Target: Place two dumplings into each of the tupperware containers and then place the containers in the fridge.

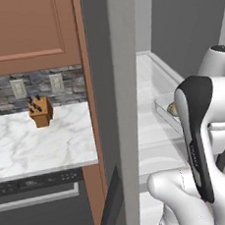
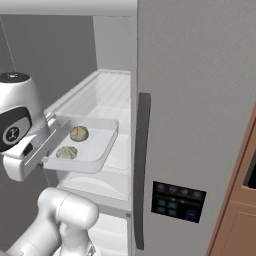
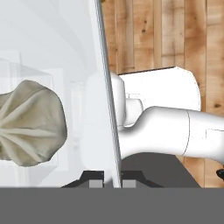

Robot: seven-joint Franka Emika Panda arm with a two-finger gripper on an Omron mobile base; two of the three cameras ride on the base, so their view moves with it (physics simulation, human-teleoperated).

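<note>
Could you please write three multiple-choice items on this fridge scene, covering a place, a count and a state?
1. Where is the tupperware container?
A. on the marble counter
B. held inside the open fridge, above a shelf
C. on the floor

2. How many dumplings lie in it?
A. none
B. two
C. four

3. How is the tool?
A. wide open
B. shut on the container's wall
C. shut on a dumpling

Key: 1 B, the right base view shows it between the fridge walls; 2 B, two beige lumps sit in it; 3 B, the hand view shows its tips pinching the wall.
</note>
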